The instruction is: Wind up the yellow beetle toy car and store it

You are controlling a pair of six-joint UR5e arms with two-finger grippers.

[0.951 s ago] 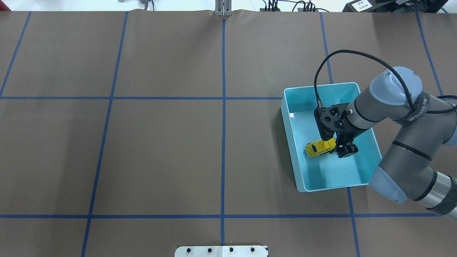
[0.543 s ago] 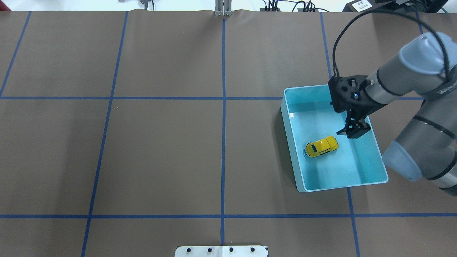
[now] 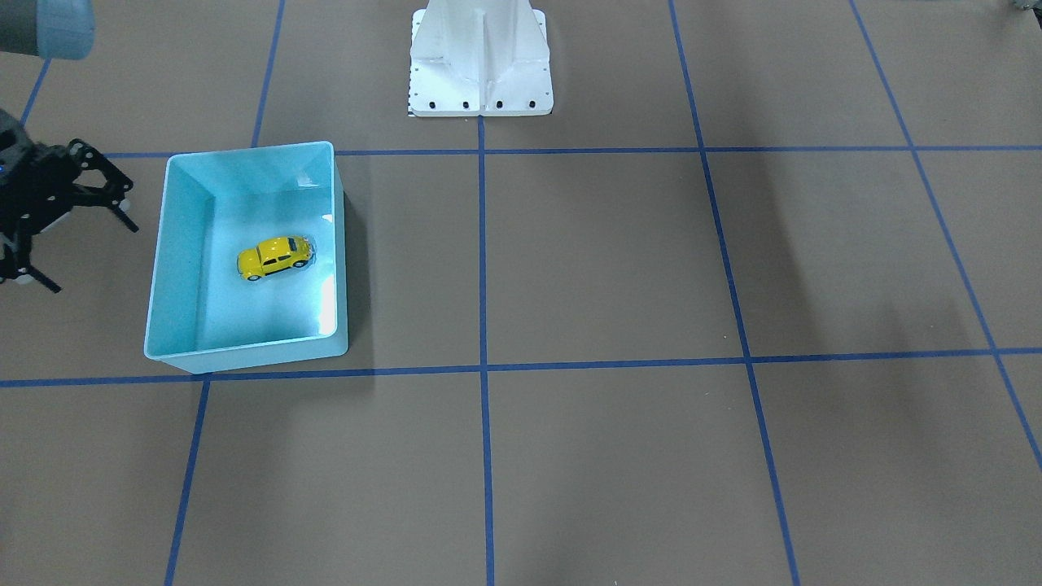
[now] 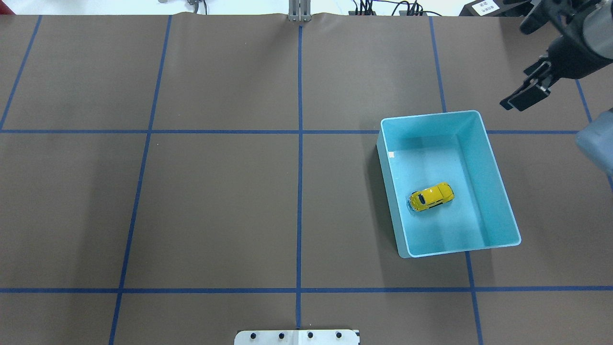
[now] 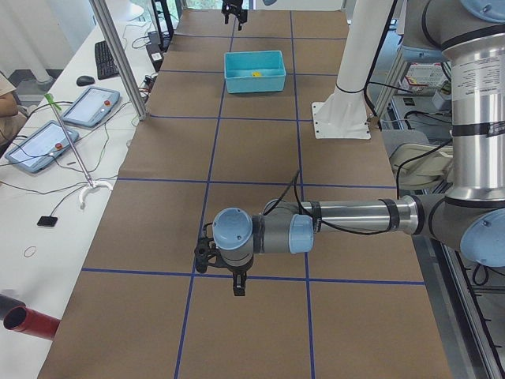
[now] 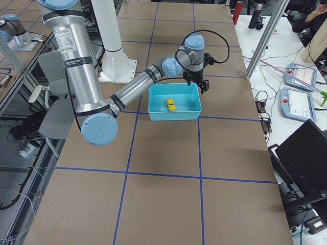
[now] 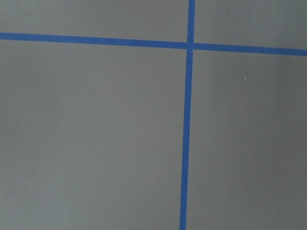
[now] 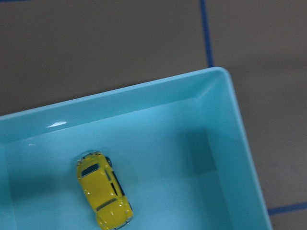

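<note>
We judged storing done: the yellow beetle toy car [image 4: 431,196] sat inside the light blue bin [image 4: 450,225]. In the overhead view, the right gripper [image 3: 89,256] hovered at the bin's one o'clock, empty and spread wide. The left gripper was open and empty; we couldn't tell whether the car was wound.

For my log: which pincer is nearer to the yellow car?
Right. The right pincer hangs just outside the bin holding the car; the left pincer is far along the table.
</note>
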